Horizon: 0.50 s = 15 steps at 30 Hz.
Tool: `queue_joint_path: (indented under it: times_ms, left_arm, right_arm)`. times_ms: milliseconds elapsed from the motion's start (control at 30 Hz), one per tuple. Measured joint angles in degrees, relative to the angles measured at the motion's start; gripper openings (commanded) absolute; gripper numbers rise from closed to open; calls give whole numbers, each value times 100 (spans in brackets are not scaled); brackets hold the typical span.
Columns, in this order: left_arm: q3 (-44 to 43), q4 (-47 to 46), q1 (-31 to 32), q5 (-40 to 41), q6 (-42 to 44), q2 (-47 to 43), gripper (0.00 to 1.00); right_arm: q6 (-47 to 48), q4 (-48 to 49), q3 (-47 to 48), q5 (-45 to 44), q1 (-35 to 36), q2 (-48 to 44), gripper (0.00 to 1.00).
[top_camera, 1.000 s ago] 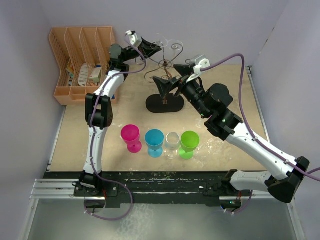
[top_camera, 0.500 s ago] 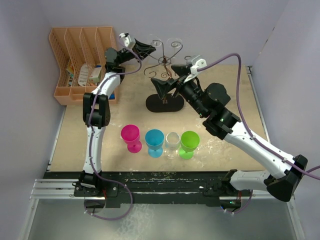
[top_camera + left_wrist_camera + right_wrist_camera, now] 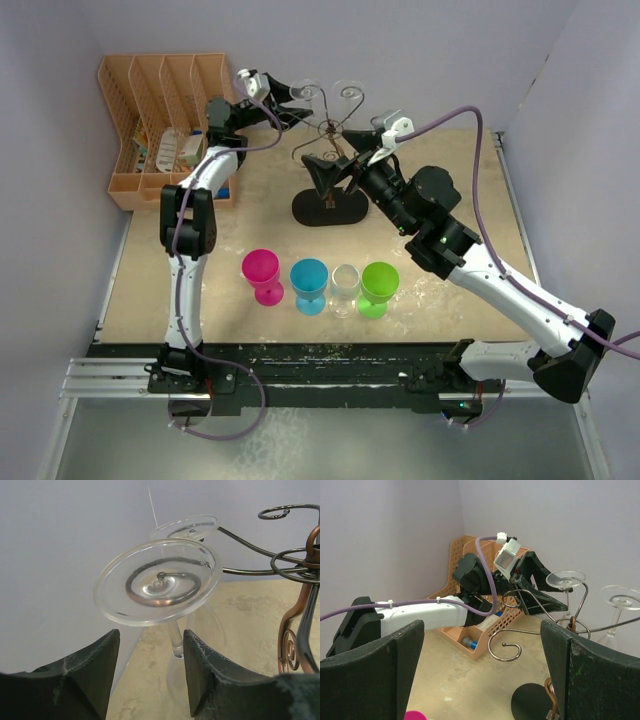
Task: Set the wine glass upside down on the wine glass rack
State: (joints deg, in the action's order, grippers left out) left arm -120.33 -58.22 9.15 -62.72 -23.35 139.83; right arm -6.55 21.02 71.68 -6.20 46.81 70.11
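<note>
A clear wine glass hangs upside down, its foot resting on a scroll arm of the dark wire wine glass rack. Its stem hangs between the fingers of my open left gripper, close to the right finger and apart from the left one. From above, that gripper sits at the rack's back left arm, by the glass foot. A second clear glass hangs on the neighbouring arm. My right gripper stands wide open and empty beside the rack's stem, facing a bare scroll arm.
A peach slotted organizer with small items fills the back left corner. Pink, blue, clear and green glasses stand upright in a row near the front. Walls close in behind and on both sides.
The left gripper has opened off the hanging glass's stem and drawn back a little to the left. The right gripper stayed in place, still open.
</note>
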Motion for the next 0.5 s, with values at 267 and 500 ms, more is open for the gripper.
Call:
queue_joint_path:
  times_ms: [267,500]
  left_arm:
    - [509,330,-20,-59,363,-435,81]
    - [1451,1001,-127,-190,1217,-1298,100]
  right_arm:
    - [0,35,-4,0,0,-24,100]
    - [-4,70,-103,-31,0,-195,100]
